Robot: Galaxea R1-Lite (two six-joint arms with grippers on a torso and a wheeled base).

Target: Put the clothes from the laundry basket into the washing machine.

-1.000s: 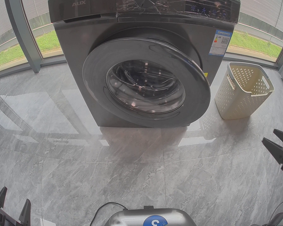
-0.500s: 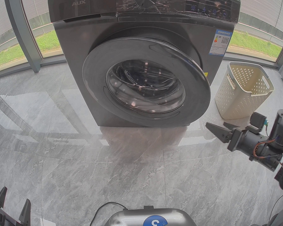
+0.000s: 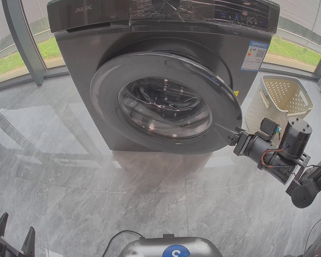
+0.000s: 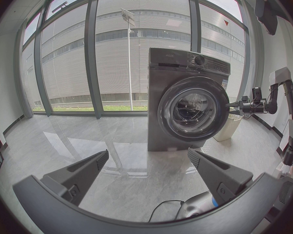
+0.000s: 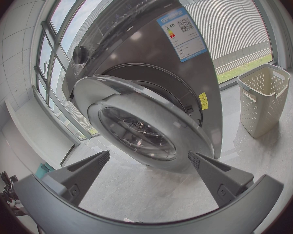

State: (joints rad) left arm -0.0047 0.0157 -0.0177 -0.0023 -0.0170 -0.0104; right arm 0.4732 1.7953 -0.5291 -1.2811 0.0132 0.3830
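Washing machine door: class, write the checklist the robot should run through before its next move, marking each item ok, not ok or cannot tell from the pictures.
1. Door ajar, its right edge standing out from the washing machine: ok.
2. Right gripper open at that edge: ok.
3. Gripper touching the door: cannot tell.
4. Basket upright on the floor, to the right of the machine and apart from the door: ok.
5. Something in the basket to load: cannot tell, its bottom is hidden.
6. Left gripper open, low and far from the door: ok.
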